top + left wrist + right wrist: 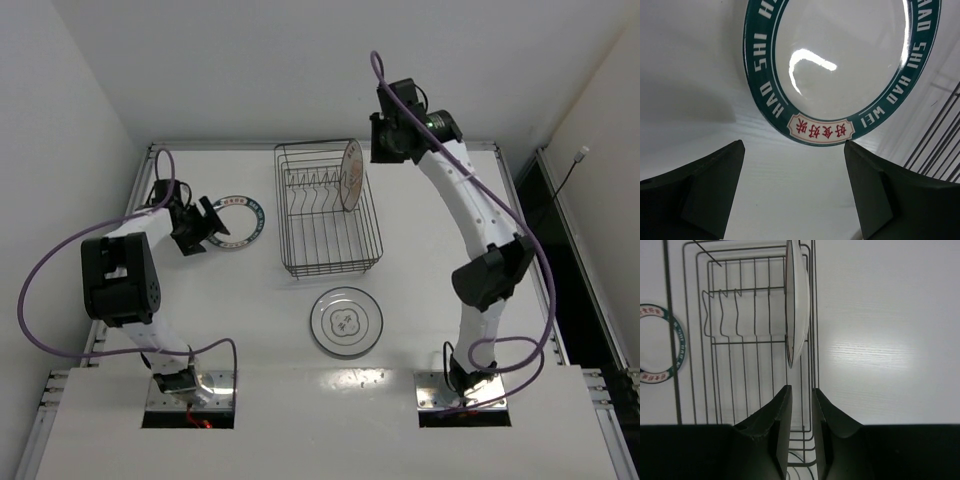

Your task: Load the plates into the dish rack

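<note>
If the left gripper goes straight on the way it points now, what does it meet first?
Most likely the teal-rimmed plate, at its near rim; depth is unclear, so perhaps the table first.

We see a white, matte rectangular table with a raised rim along its far and side edges. Three things rest directly on it. Towards the left edge, about midway between the far and near edges, lies a round flat white plate with a dark teal-blue rim band bearing white lettering and a red-on-white label. At the middle of the worktop, nearer the far edge, stands a rectangular dark wire dish rack, its long sides running from far to near. Just nearer than the rack, apart from it, a pale grey-white round plate with thin rings and a centre motif lies flat.
</note>
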